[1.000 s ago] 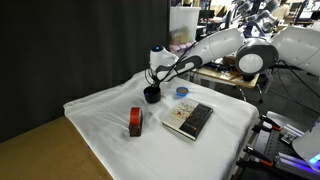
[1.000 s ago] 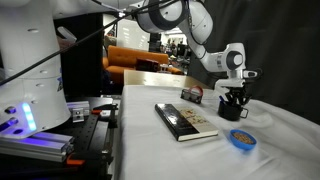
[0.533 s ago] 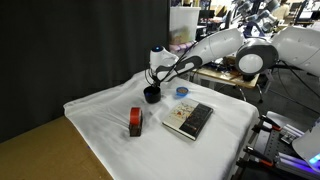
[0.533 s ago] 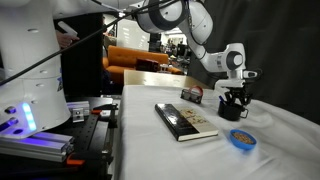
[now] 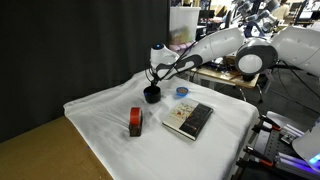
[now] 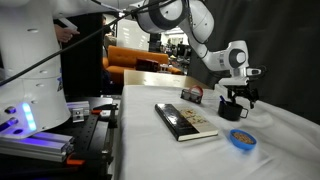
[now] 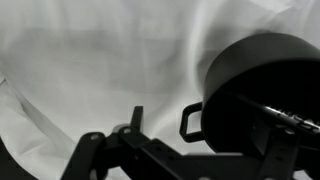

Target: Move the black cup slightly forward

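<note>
White cloth (image 5: 100, 115) drapes the whole table, and the black cup (image 5: 151, 96) sits on it toward the far side, upright, mouth up. The gripper (image 6: 238, 100) hangs right over that cup, fingers pointing down. In an exterior view the two fingers stand spread apart, one to each side above the rim, and they close on nothing. The cup rests on the cloth on its own.

From the wrist view the cup (image 7: 265, 85) fills the right half of the picture, a small loop handle (image 7: 192, 121) poking out of its left side. Its inside is a black well, but I can see something thin, like a pen, in it.

Around it in both exterior views there is a red-and-black block (image 5: 135, 122), nearer the front edge in the first, standing well apart from the cup. A book (image 5: 188, 119) lies flat in the middle of the cloth. A small blue bowl (image 5: 182, 92) sits near the cup, between it and the table's edge, clear of both cup and book.
</note>
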Robot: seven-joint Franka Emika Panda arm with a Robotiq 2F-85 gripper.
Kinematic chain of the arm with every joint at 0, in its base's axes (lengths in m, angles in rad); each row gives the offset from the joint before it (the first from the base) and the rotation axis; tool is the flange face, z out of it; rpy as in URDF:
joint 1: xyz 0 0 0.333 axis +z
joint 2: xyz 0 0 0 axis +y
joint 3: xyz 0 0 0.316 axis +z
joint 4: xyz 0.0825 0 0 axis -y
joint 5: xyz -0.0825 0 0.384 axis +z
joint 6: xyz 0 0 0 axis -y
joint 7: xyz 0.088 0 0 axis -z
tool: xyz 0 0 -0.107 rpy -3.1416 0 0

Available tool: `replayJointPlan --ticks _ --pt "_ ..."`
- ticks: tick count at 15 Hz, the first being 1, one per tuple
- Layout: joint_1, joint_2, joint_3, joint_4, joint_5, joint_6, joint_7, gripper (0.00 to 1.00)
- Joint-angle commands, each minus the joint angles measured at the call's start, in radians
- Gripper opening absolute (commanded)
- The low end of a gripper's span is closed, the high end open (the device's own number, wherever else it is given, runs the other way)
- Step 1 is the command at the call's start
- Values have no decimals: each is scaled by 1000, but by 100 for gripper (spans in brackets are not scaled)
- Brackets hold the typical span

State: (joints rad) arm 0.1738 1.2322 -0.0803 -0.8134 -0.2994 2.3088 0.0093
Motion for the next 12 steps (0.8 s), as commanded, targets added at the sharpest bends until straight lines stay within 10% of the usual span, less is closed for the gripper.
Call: replayJointPlan --ticks 1,12 --pt "-1 6 -1 39 -3 -10 -18 100" --pt "47 -214 6 -172 -9 22 95 100"
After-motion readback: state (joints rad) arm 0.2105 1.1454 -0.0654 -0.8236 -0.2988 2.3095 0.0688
